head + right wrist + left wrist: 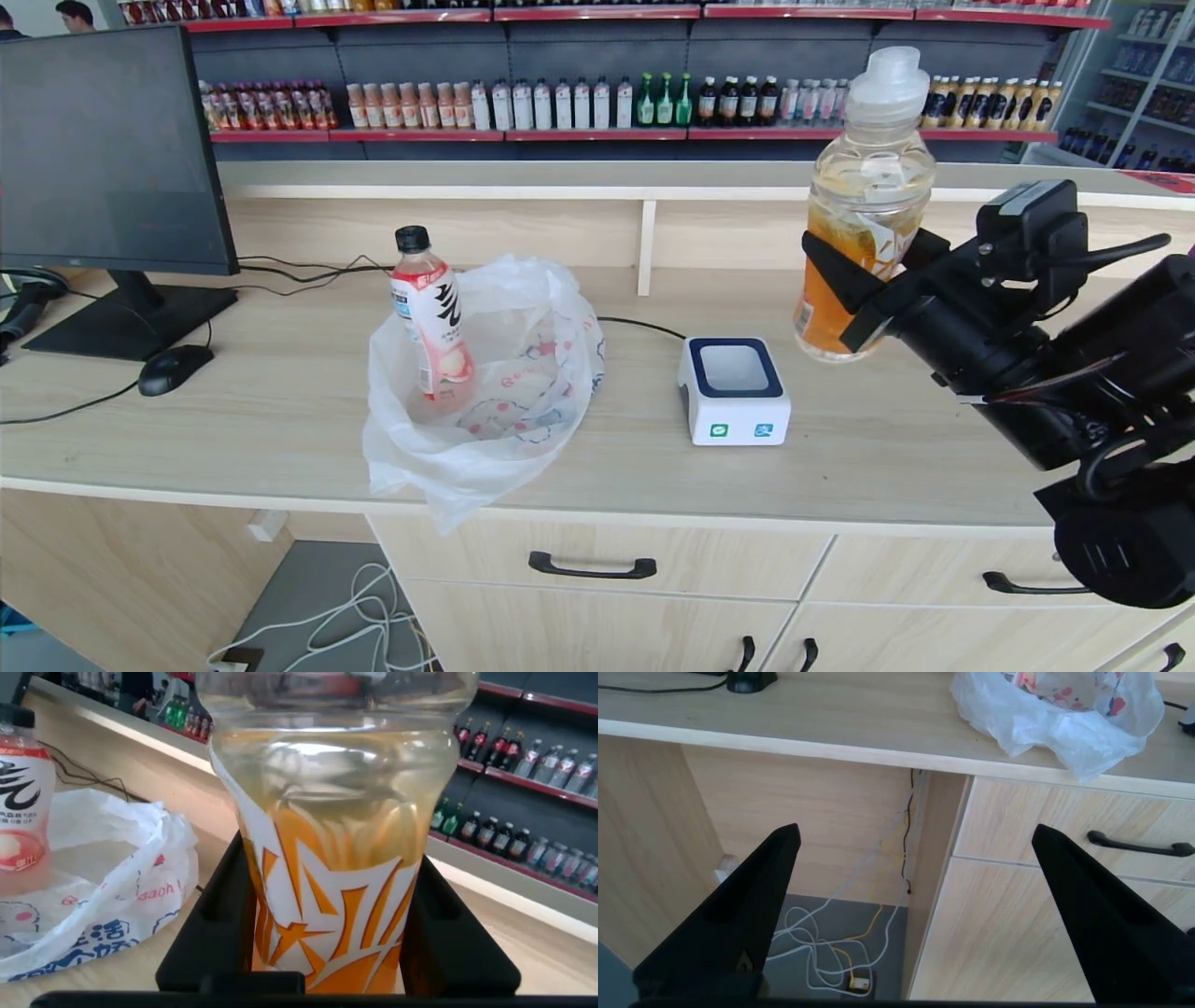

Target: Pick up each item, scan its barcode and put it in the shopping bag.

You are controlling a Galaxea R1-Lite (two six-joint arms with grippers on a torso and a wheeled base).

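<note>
**Right gripper (864,289) clamps an orange bottle (868,177) upright in the air over the worktop's (233,420) right end, just past the scanner (733,387).**

The bottle appears to hold liquid, so it is probably weighty and apt to slosh. Its smooth plastic may slip, and its thin walls may give under a squeeze. The labelled lower waist, where the fingers now pinch it, looks the safest hold. The thin, floppy bag (523,392) gapes near the front edge, drooping over it, with a pink bottle (434,317) leaning inside. The left gripper (915,924) hangs below that edge, its fingers spread wide and holding nothing. A monitor (107,149) and mouse (175,368) occupy the left end, and drink shelves (560,103) line the wall behind.
</note>
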